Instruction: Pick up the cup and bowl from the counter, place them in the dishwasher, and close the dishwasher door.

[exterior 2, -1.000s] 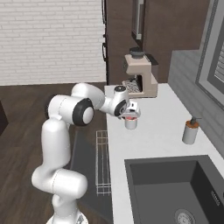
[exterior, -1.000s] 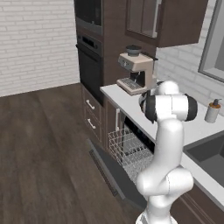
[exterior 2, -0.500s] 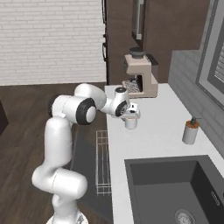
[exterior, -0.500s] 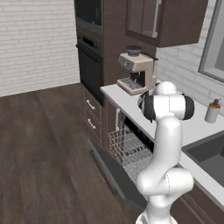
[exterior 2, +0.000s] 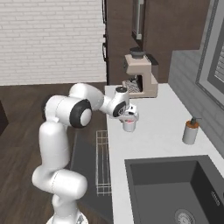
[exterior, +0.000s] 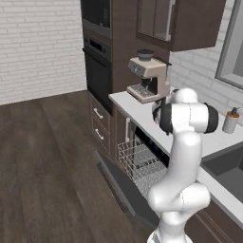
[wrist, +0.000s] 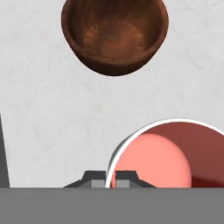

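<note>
Gripper [exterior 2: 128, 117] low over the counter [exterior 2: 153, 135], right at the cup [exterior 2: 128, 124], near the counter's front edge. Fingertips [wrist: 116, 179] seen straddling the cup's [wrist: 168, 155] white rim, one inside the red hollow, one outside; apparently closed on that rim, though the lower band hides the contact. Bowl [wrist: 114, 35] upright on the counter just beyond the cup, not touching it. Dishwasher door [exterior: 124, 187] dropped open, wire rack [exterior: 142, 163] pulled out. Coffee machine [exterior 2: 140, 73] further back; soap dispenser [exterior 2: 190, 131] by the sink [exterior 2: 175, 188].

Glossy white arm [exterior 2: 54, 144], dark joints
</note>
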